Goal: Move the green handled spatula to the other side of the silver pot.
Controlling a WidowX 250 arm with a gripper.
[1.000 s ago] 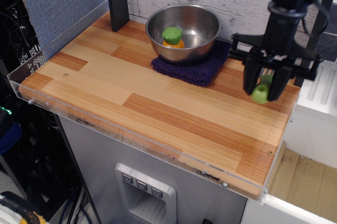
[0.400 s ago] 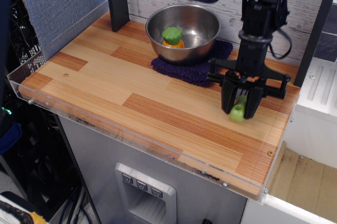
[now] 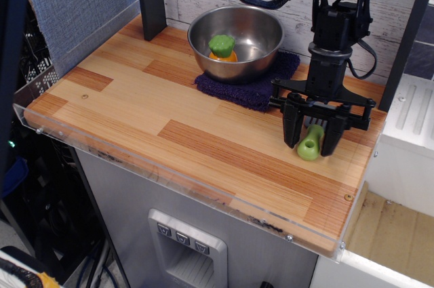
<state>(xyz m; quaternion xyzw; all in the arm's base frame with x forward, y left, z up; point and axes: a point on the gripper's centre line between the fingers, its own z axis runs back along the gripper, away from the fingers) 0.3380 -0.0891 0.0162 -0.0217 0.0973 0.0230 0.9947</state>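
The green handled spatula [image 3: 310,144] lies on the wooden table to the right front of the silver pot [image 3: 235,34]. Its light-green handle with the hole shows; part of the grey slotted blade is visible between the fingers. My gripper [image 3: 312,140] points straight down over it, with a finger on each side of the handle. The jaws stand apart with a small gap to the handle, so the gripper looks open. The pot sits on a dark purple cloth [image 3: 261,85] at the back.
A green-topped orange toy vegetable [image 3: 222,47] lies inside the pot. A dark post [image 3: 150,0] stands at the back left. A clear plastic lip [image 3: 203,190] runs along the table's front edge. A white ledge [image 3: 407,146] borders the right side.
The gripper carried the spatula left and down from the right edge to the table surface. Its jaws have since spread and the handle now rests on the wood.
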